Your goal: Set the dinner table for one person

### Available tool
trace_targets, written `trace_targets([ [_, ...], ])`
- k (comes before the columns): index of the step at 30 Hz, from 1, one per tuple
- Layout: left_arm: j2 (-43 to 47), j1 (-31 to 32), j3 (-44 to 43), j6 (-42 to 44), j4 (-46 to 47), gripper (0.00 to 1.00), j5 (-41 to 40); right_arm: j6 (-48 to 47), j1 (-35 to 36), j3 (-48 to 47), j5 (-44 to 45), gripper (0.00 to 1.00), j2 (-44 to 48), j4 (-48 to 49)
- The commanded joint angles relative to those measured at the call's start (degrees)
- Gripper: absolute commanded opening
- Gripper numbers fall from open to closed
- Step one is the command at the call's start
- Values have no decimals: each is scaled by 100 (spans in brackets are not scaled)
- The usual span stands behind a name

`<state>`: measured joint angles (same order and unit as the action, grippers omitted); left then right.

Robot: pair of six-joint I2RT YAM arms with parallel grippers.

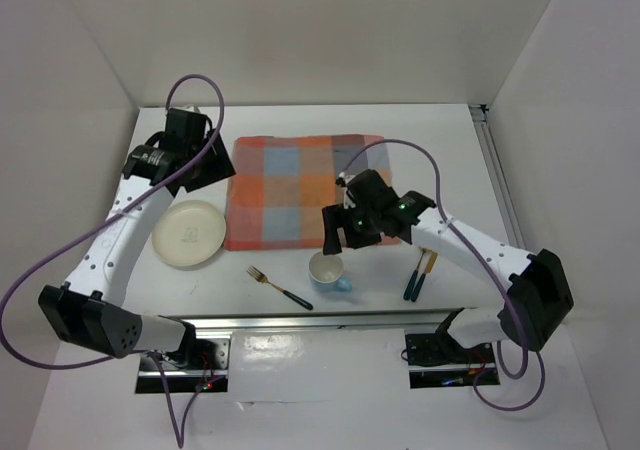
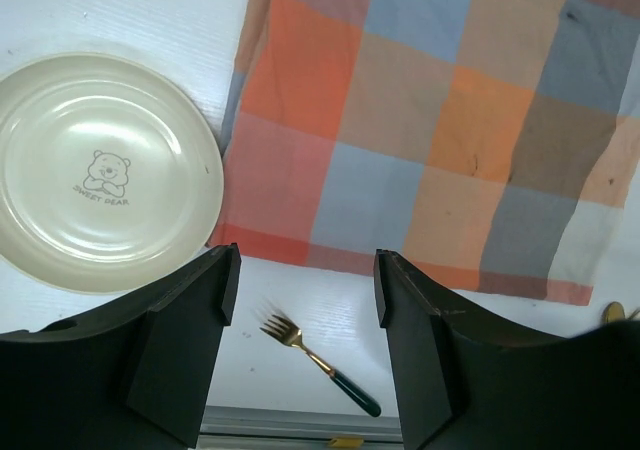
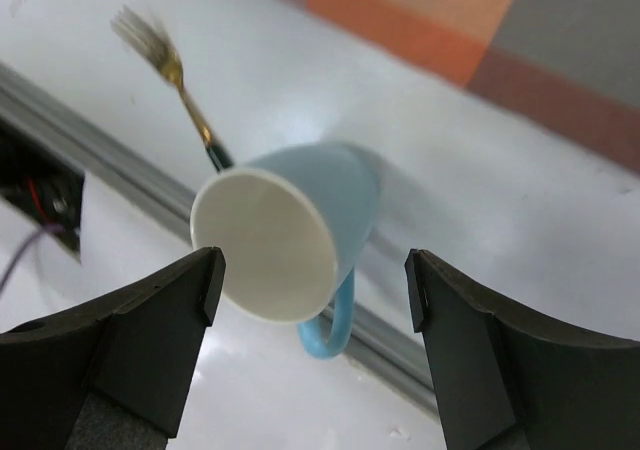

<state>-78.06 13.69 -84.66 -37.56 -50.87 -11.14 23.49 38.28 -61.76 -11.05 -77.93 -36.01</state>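
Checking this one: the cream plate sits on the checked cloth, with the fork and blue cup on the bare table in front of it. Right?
No. The plate sits on the bare table left of the checked cloth, as the top view shows. The fork and blue cup are as stated.

A cream plate (image 1: 188, 234) printed with a bear lies just left of the orange, blue and grey checked cloth (image 1: 305, 190). Near the cloth's front edge: a gold, dark-handled fork (image 1: 280, 288), a pale blue cup (image 1: 328, 272) and two dark-handled utensils (image 1: 420, 275).

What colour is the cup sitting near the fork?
Light blue outside, white inside; the cup shows best in the right wrist view.
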Motion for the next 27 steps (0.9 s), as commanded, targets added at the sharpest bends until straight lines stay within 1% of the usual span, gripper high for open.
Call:
trace_targets([
  [1, 19, -7, -77, 109, 16, 73, -178, 50, 416, 155, 120, 86, 278, -178],
  [2, 19, -7, -24, 109, 16, 73, -178, 51, 573, 216, 173, 86, 209, -109],
  [6, 19, -7, 177, 56, 16, 73, 33, 104, 803, 164, 419, 85, -108, -38],
  [9, 19, -7, 239, 56, 16, 73, 94, 104, 856, 164, 419, 77, -345, 85],
  [10, 19, -7, 240, 56, 16, 73, 94, 104, 856, 164, 419, 72, -398, 164],
  [11, 19, -7, 240, 56, 16, 73, 94, 156, 856, 164, 472, 63, -485, 225],
  [12, 19, -7, 240, 56, 16, 73, 94, 156, 909, 216, 472, 56, -486, 226],
  [14, 19, -7, 301, 56, 16, 73, 94, 209, 909, 217, 534, 49, -644, 340],
  [15, 71, -7, 301, 56, 16, 73, 94, 209, 909, 278, 534, 39, -644, 340],
  [17, 72, -7, 353, 56, 68, 73, 94, 209, 961, 278, 603, 29, -776, 340],
  [18, 72, -7, 354, 56, 69, 73, 94, 261, 962, 209, 734, 20, -776, 279],
  [19, 72, -7, 354, 56, 69, 73, 33, 262, 962, 60, 831, 4, -776, 209],
  [20, 72, -7, 354, 56, 69, 73, 33, 262, 962, -46, 937, 0, -776, 113],
  [21, 72, -7, 354, 56, 69, 73, 33, 323, 962, -177, 1173, 0, -776, -115],
  [23, 19, -7, 301, 56, 69, 73, 33, 323, 962, -748, 1446, 0, -776, -562],
  [24, 19, -7, 301, 56, 69, 73, 33, 323, 962, -985, 1726, 0, -863, -739],
  [25, -33, -7, 249, 56, 69, 73, 33, 254, 831, -1544, 1833, 0, -934, -897],
  [27, -34, -7, 249, 56, 69, 73, -20, 183, 620, -2153, 2044, 0, -1283, -1370],
])
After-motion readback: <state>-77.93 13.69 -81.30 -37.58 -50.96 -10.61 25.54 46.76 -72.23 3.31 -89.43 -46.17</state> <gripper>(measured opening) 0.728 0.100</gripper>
